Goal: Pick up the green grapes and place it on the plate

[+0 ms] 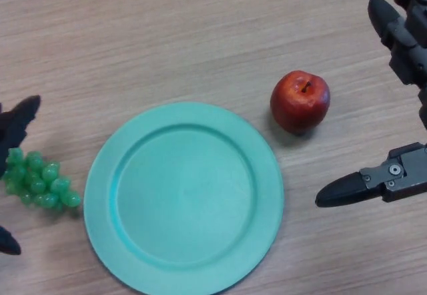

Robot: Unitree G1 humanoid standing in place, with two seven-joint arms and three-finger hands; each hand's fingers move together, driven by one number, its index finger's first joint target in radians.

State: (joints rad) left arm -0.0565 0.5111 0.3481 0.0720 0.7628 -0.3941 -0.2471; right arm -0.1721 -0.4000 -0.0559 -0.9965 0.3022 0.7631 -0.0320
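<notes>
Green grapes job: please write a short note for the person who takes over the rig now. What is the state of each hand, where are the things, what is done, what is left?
Left hand: open at the view's left edge, fingers either side of the green grapes, not closed on them.
Right hand: open and idle at the right edge, holding nothing.
The grapes lie on the table, just left of the plate, apart from its rim.
The plate holds nothing. A red apple stands on the table off its upper right.
Done: the left hand is at the grapes.
Left: grasp, lift, set them on the plate.
</notes>
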